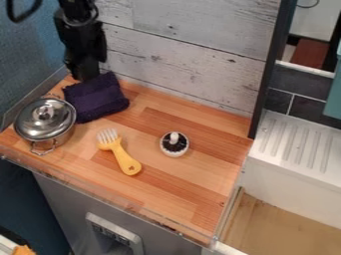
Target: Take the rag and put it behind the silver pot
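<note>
Purple rag (97, 102), at 2 o'clock from the silver pot (44, 118): likely soft, light; pinch its 11 o'clock edge. I cannot determine whether my gripper (85, 77) is closed.

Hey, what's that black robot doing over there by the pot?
The robot arm has its hand down at the back edge of the purple rag. I can't tell if it is gripping it. The rag lies on the wooden counter, close by the silver pot, on the side toward the back wall and a bit to the right. A yellow brush and a little round white thing lie nearer the middle.
</note>
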